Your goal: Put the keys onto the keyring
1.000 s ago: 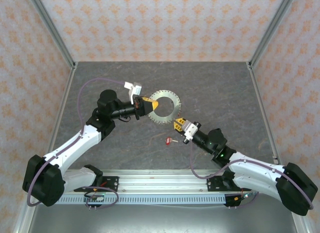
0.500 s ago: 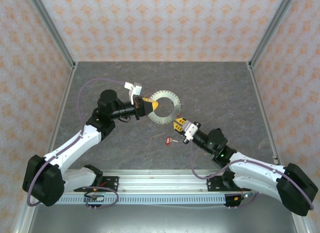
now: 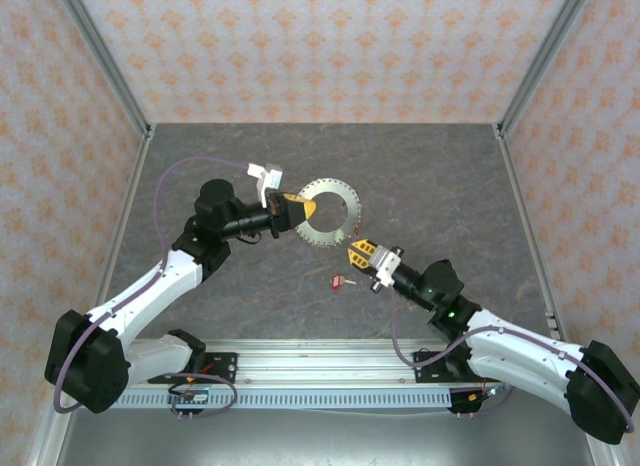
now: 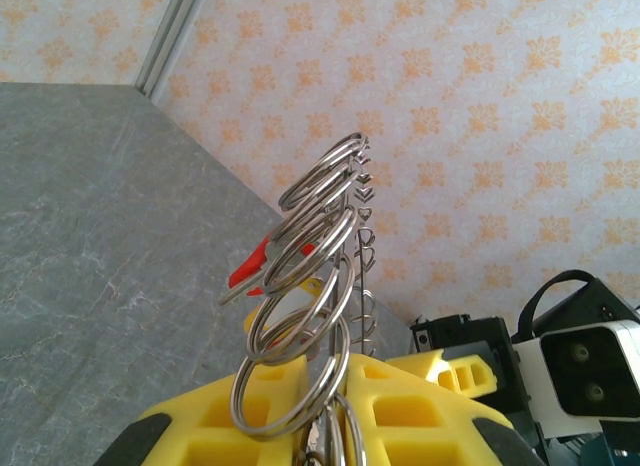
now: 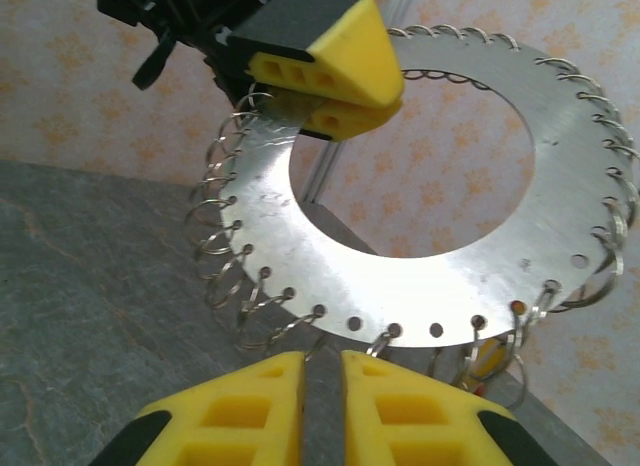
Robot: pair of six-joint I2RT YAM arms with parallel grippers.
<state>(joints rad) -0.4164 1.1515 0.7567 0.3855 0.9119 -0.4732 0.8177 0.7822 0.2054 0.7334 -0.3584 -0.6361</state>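
Keyring: a flat grey metal ring plate (image 3: 331, 237) with a wide round opening, holes punched along its rim, small wire split rings (image 5: 215, 248) hanging from most of them. It is held in the air above the surface, between the two arms.
Left pincer (image 3: 299, 208): clamped on the plate's rim. The right wrist view shows its yellow fingers (image 5: 352, 48) pressed on both faces of the metal.
Left wrist view: the plate stands edge-on, rising out of the yellow fingers (image 4: 250, 426), and the split rings (image 4: 300, 254) stack up one over another.
Key on the plate: a red tag (image 4: 250, 269) hangs among the split rings, on the side away from the wall.
Second tag: something pale yellow (image 5: 487, 354) hangs from a split ring on the plate's lower rim, partly hidden behind the split rings.
Right pincer (image 3: 357, 252): just below the plate's lower edge. Its fingers (image 5: 235, 411) are close together with a narrow slot between them — I cannot tell whether anything is pinched there.
Loose key: one key with a red tag (image 3: 343, 281) lies on the grey surface (image 3: 430, 176), near the right pincer and apart from the plate.
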